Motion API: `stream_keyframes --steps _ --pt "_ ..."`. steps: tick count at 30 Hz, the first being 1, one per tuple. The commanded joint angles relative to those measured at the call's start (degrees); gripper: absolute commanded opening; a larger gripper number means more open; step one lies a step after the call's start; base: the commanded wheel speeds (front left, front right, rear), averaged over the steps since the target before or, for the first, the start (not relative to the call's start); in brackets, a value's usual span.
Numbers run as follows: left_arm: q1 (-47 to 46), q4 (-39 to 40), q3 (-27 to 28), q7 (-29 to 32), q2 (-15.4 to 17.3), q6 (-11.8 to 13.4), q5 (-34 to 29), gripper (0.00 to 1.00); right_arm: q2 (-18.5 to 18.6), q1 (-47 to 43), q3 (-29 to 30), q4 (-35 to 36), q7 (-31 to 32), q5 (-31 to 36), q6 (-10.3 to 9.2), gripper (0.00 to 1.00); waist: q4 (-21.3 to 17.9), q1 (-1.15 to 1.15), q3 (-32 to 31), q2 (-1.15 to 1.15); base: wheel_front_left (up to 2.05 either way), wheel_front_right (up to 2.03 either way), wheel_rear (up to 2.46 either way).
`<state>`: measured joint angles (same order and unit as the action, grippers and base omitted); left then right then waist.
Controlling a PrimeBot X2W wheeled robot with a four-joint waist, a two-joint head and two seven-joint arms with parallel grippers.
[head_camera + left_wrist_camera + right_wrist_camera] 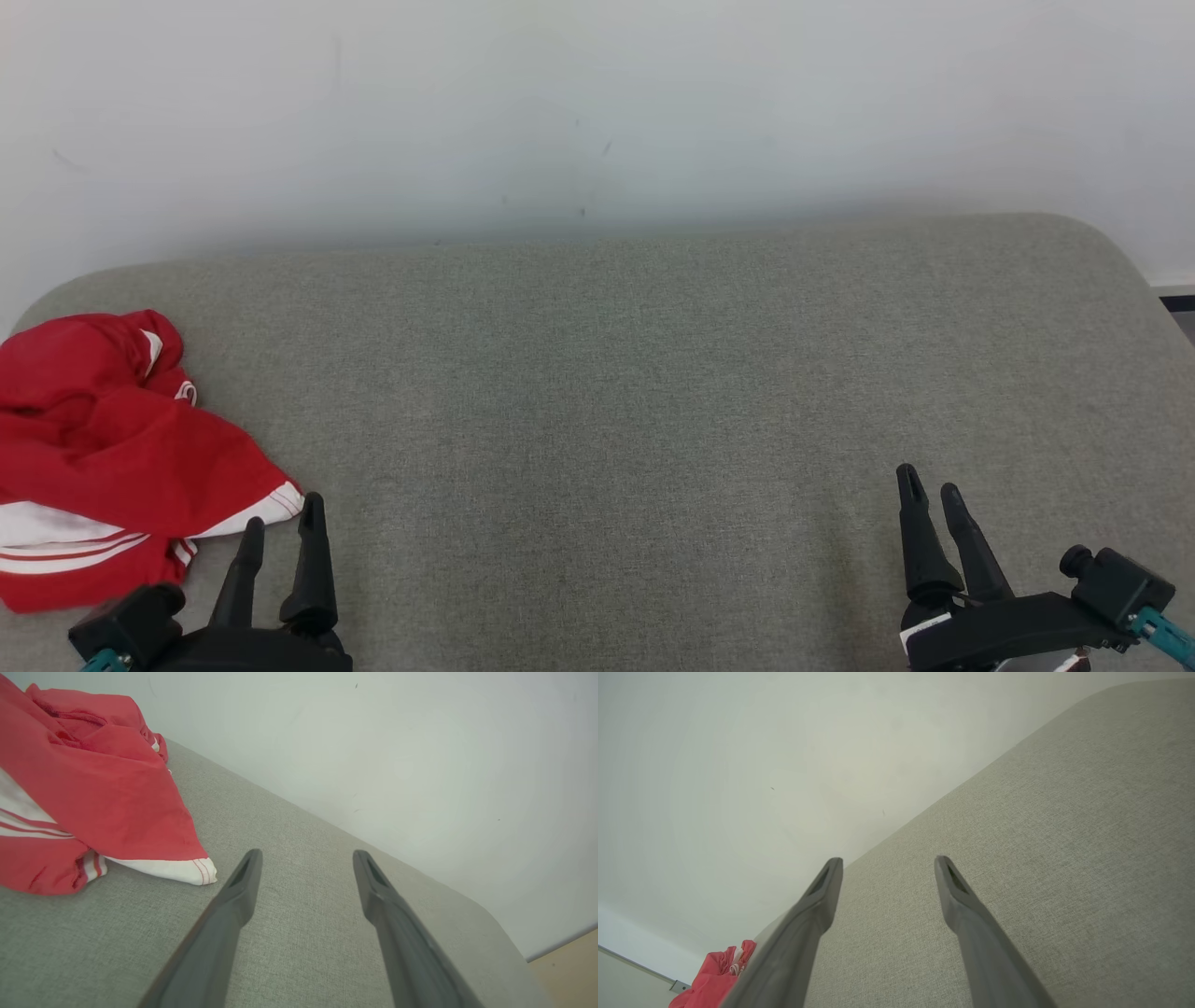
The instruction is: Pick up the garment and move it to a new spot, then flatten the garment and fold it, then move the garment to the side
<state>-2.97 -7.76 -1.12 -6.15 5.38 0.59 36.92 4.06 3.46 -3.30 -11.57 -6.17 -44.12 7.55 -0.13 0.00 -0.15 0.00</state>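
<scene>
The garment [112, 457], red with white stripe trim, lies crumpled in a heap at the far left of the grey padded surface [607, 401]. Its white-hemmed corner reaches toward my left gripper [283, 518], which stands open just right of that corner with nothing between its fingers. The left wrist view has the garment [93, 793] at upper left, its white hem a little left of my left gripper [306, 856]. Far off at the lower right, my right gripper [931, 485] is open and empty above bare surface. A red bit of the garment [714, 975] peeks out low in the right wrist view, beyond my right gripper [887, 863].
A pale wall [597, 112] runs along the back edge of the padded surface. The surface has rounded corners at the far left and far right, and a strip of floor [1178, 308] lies past its right edge.
</scene>
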Motion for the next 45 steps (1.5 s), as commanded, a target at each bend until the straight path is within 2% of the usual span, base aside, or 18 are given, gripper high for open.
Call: stream_keyframes --steps 1,27,40,45 --pt "0.0 1.0 -0.2 -0.8 0.7 0.5 -2.5 1.00 0.5 0.2 -0.4 0.8 -0.7 2.4 -0.06 1.00 0.0 0.00 0.0 0.00 0.00 0.00 0.00" --pt "1.2 3.3 -1.7 -4.6 1.4 2.4 -16.4 1.00 0.6 -0.6 -1.1 1.7 -4.5 17.4 -0.08 1.00 0.1 0.00 -0.3 0.00 0.00 0.00 0.00" --pt "1.9 3.2 -1.5 -6.2 1.6 2.0 -21.8 1.00 0.9 -0.9 -1.5 1.8 -6.1 23.4 -0.09 1.00 0.2 0.00 -0.6 0.00 0.00 0.00 0.00" --pt "2.1 3.4 -1.3 -6.8 1.5 1.0 -23.0 1.00 0.9 -1.1 -1.7 1.9 -6.7 25.5 -0.10 1.00 0.2 0.00 -0.8 0.00 0.00 0.00 0.00"
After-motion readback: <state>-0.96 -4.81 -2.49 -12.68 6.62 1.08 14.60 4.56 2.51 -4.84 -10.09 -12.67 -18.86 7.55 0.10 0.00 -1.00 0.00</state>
